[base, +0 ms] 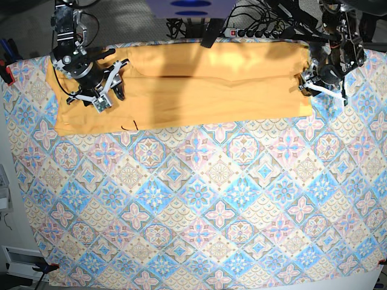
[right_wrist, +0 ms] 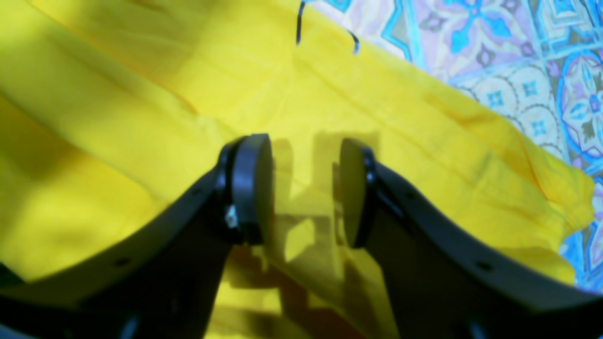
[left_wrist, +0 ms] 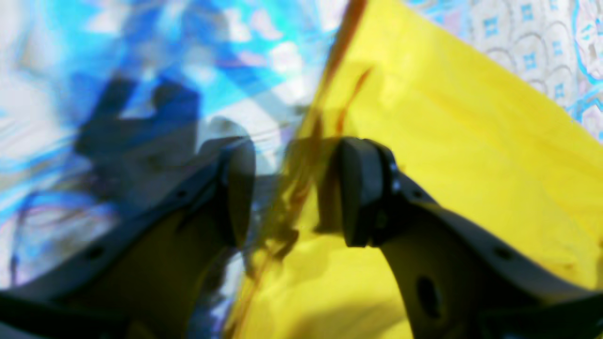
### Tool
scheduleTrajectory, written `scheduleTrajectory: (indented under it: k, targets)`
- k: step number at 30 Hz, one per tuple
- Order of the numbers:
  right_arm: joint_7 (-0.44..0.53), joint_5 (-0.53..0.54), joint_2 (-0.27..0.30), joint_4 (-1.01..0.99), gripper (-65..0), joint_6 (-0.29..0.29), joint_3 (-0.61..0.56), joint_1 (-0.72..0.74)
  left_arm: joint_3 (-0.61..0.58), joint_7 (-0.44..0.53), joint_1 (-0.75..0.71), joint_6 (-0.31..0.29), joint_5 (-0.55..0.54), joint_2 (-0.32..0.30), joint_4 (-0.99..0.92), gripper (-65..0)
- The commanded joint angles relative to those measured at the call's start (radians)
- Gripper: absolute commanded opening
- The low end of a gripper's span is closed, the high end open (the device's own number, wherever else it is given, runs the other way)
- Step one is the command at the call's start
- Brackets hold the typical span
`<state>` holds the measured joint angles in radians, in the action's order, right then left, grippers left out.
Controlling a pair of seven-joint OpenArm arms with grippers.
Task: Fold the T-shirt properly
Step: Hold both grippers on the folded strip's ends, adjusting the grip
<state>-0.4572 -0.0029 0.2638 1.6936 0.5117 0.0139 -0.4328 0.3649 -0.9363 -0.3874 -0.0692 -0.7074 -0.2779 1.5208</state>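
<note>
The T-shirt [base: 205,84] lies as a long yellow-orange strip across the far side of the table. Its small black loop mark [base: 128,127] sits at the near edge on the left. My right gripper [base: 109,93] hovers over the shirt's left part. In the right wrist view its jaws [right_wrist: 306,188] stand open above the T-shirt [right_wrist: 141,94], casting shadows on it, with the loop mark [right_wrist: 298,28] beyond. My left gripper [base: 307,81] is at the shirt's right end. In the left wrist view it [left_wrist: 294,188] is open, and the T-shirt's [left_wrist: 447,141] edge runs between the fingers.
The blue-pink patterned tablecloth [base: 211,199] covers the whole table. Cables and a power strip [base: 242,27] lie along the back edge. A red clamp [base: 7,72] holds the cloth at the far left.
</note>
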Motion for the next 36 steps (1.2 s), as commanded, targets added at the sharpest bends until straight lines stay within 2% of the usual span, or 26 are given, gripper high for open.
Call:
scheduleTrajectory:
  k: [1,5,14,36]
  targets:
    - [0.019,0.005,0.010,0.020,-41.8,-0.002,0.007,0.002,0.004,0.004,-0.005,-0.004,-0.010,-0.017,-0.013,-36.1]
    - [0.019,0.005,0.010,0.021,-41.8,-0.002,0.007,0.002,0.001,0.003,0.012,-0.005,-0.005,-0.011,-0.036,-36.1]
    - [0.013,0.005,0.009,0.056,-41.8,-0.002,0.007,0.002,-0.102,0.007,0.014,-0.005,-0.013,-0.001,-0.035,-36.1]
    - [0.015,0.005,0.007,0.049,-41.8,-0.003,0.007,0.004,-0.152,0.000,-0.046,-0.005,-0.024,0.030,0.045,-36.8]
